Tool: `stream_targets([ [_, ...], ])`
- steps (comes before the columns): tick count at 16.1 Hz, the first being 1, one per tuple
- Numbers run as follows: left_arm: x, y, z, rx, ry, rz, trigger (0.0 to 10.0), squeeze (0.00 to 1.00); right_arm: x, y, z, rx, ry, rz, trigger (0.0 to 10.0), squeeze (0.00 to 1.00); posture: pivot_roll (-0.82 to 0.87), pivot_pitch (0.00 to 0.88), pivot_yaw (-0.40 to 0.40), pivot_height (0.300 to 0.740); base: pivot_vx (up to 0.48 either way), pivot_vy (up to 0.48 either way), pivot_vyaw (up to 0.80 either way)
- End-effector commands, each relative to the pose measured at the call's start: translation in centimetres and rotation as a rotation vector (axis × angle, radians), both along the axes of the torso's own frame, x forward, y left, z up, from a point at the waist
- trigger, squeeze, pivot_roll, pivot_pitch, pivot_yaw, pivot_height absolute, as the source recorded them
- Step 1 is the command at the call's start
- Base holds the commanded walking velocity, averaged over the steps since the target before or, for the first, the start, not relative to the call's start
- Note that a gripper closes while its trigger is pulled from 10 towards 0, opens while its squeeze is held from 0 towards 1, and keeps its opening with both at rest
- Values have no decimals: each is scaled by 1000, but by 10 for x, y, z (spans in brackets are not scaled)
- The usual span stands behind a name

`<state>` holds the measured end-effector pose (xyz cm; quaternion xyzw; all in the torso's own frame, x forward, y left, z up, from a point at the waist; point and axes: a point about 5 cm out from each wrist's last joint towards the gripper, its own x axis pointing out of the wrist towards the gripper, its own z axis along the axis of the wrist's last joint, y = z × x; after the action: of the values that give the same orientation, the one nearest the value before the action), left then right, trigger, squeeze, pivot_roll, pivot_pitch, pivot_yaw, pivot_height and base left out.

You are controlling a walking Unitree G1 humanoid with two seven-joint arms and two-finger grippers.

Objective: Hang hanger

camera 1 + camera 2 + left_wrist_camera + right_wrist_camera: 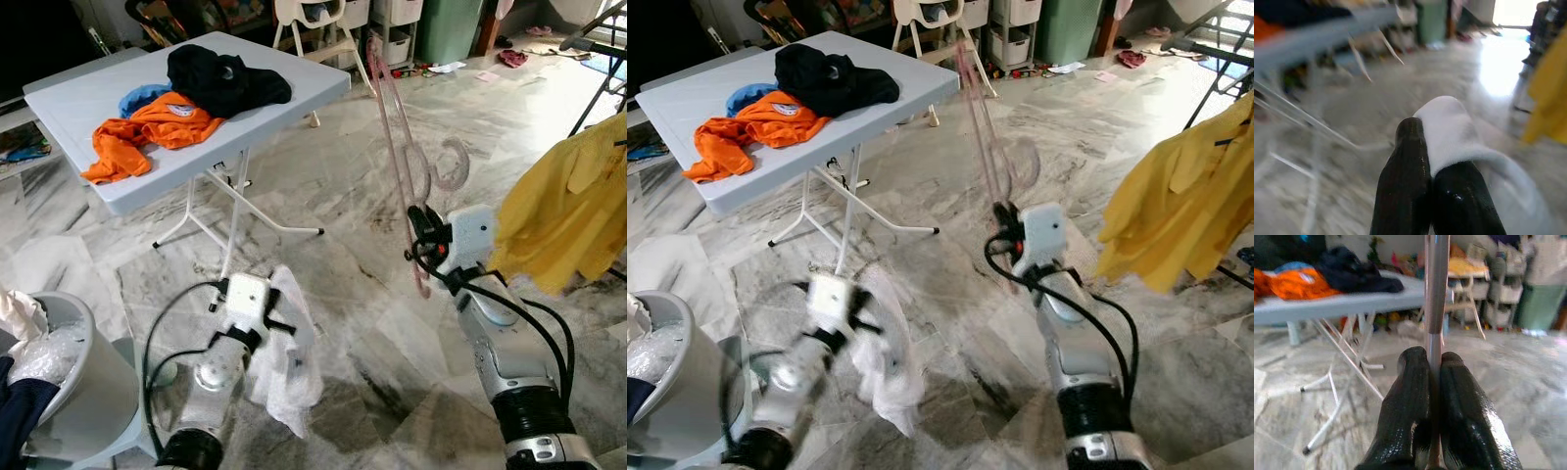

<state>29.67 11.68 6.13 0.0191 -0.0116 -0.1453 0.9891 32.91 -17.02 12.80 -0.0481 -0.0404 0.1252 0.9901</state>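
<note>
A pink plastic hanger [402, 157] stands almost upright in front of me, its hook [453, 164] curling to the right. My right gripper [419, 235] is shut on its lower bar; the bar [1436, 293] runs up between the two black fingers. My left gripper [279, 323] is shut on a white garment [287, 367] that droops toward the floor; the cloth [1449, 132] folds over the fingertips. A yellow shirt [563, 211] hangs on a dark drying rack [598, 59] at the right.
A grey folding table [294, 88] stands at the back left with orange [147, 132], blue and black clothes [223, 78] on it. A grey laundry basket [73, 392] sits at my lower left. Marble floor [343, 245] lies between; shelves and bins line the far wall.
</note>
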Motion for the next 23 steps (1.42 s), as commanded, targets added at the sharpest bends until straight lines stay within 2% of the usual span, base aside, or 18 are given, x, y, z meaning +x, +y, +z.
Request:
stream_targets([
  [1,2,11,9,10,-43,50,0,0,-3,1,-6,4,15,4,0,0,-128,8,82,740,0,0,0],
  [2,-1,27,19,33,-76,150,0,0,-13,-2,-15,15,36,-9,0,0,-120,2,83,740,0,0,0],
  [3,-3,33,25,31,-84,198,2510,0,-17,-3,-20,24,51,-30,1020,0,-117,0,84,740,0,0,0],
  [4,-4,35,27,33,-78,217,4235,0,-19,-3,-22,21,62,-49,2431,0,-115,0,86,740,0,0,0],
  [5,-8,37,31,-6,-46,230,9020,0,-22,-2,-29,38,94,-88,10000,0,-113,0,89,740,0,0,0],
  [6,-11,38,34,-6,-54,246,10000,0,-25,1,-32,41,108,-94,10000,0,-110,0,94,740,0,0,0],
  [9,-24,48,32,44,-19,319,10000,0,-36,21,-44,47,139,-68,10000,0,-97,0,104,740,0,0,0],
  [11,-33,54,17,94,35,333,10000,0,-42,40,-50,77,164,-34,10000,0,-96,0,103,740,0,0,0],
  [13,-30,49,14,95,68,335,10000,0,-43,50,-53,57,174,-13,10000,0,-96,0,102,740,0,0,625],
  [15,-28,46,15,86,76,317,10000,0,-42,51,-52,56,173,-11,10000,0,-99,0,100,740,0,0,800],
  [19,-26,45,9,-6,125,287,10000,0,-36,46,-47,62,153,-34,10000,0,-100,0,90,740,0,0,797],
  [21,-24,44,10,-31,124,271,10000,0,-34,43,-43,111,138,-38,10000,0,-95,0,80,740,146,0,0],
  [23,-21,44,12,-54,115,266,10000,0,-32,43,-44,142,170,-43,10000,0,-88,0,74,740,377,0,0],
])
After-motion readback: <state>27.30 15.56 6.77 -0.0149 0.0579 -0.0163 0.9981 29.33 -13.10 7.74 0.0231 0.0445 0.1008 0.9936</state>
